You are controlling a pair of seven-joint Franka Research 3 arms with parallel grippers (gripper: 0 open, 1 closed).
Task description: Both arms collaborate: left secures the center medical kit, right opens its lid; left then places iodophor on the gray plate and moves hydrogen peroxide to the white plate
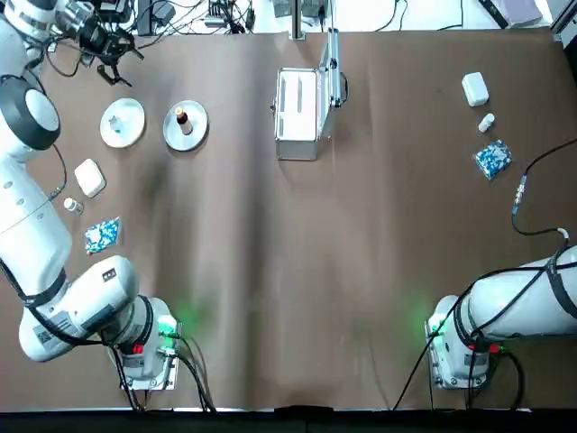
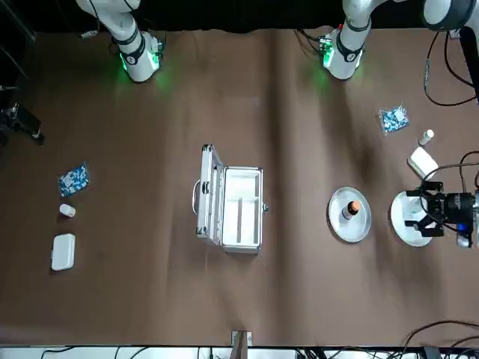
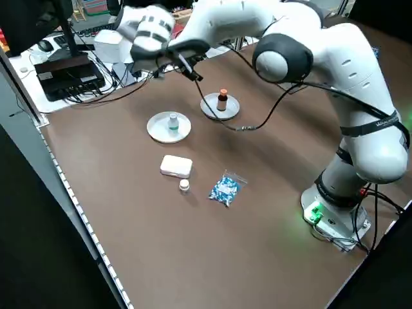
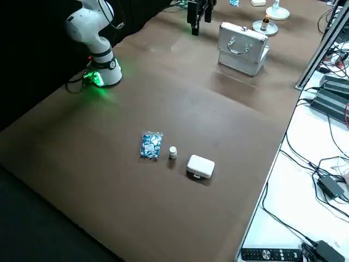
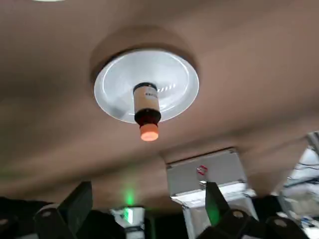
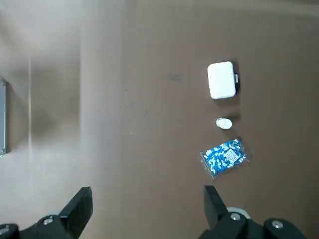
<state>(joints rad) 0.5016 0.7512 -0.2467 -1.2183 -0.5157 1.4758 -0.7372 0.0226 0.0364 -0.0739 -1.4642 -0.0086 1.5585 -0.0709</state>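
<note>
So the iodophor (image 1: pixel 184 123) is standing on the gray plate (image 1: pixel 193 137), and the hydrogen peroxide (image 3: pixel 173 122) is on the white plate (image 1: pixel 123 123) just beside it. Left claw (image 5: pixel 149 204) is wide open near the plates, holding nothing. Right claw (image 6: pixel 148 199): also wide open and empty, off to its own side. Medical kit (image 1: pixel 301 110) sits lid-open on the table (image 1: pixel 270 298).

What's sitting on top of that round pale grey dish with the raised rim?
A small brown bottle with an orange cap stands on the pale grey dish; its base hides the patch underneath.
</note>
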